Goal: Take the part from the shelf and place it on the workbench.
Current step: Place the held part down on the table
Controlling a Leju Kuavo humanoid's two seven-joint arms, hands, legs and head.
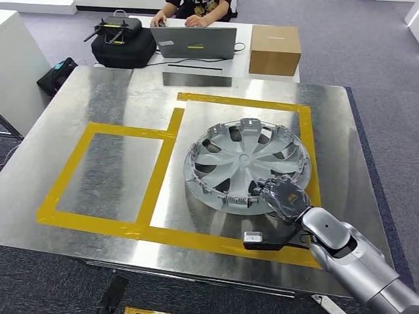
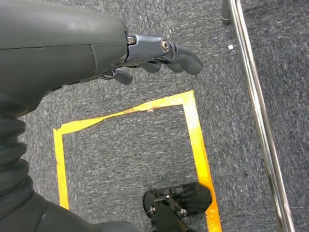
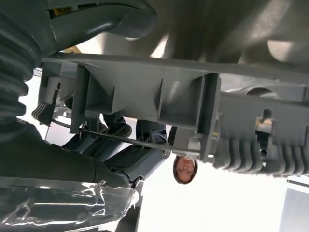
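- You have the part (image 1: 247, 165), a silver wheel cover, lying on the metal workbench (image 1: 99, 98) inside the larger yellow-taped rectangle (image 1: 232, 243), toward the bench's right edge and nearer its front edge than its back.
- Your right hand (image 1: 281, 196) sits on the cover's near rim; in the right wrist view its fingers (image 3: 120, 159) wrap under the ribbed inner rim (image 3: 146, 96), so the hand grips the part.
- Whether the far side of the cover rests flat on the bench you cannot tell from these views.
- Your left hand (image 2: 160, 55) hangs over grey carpet (image 2: 236, 145) with a yellow tape outline (image 2: 196, 140) on it; its fingers are gently curled, close together, and hold nothing.
- The smaller taped rectangle (image 1: 99, 176) lies to the left of the cover.
- Beyond the bench's back edge, a white table carries a laptop (image 1: 195, 42), a cardboard box (image 1: 274, 49) and a black bag (image 1: 124, 42), with a person (image 1: 198, 10) seated behind the laptop.
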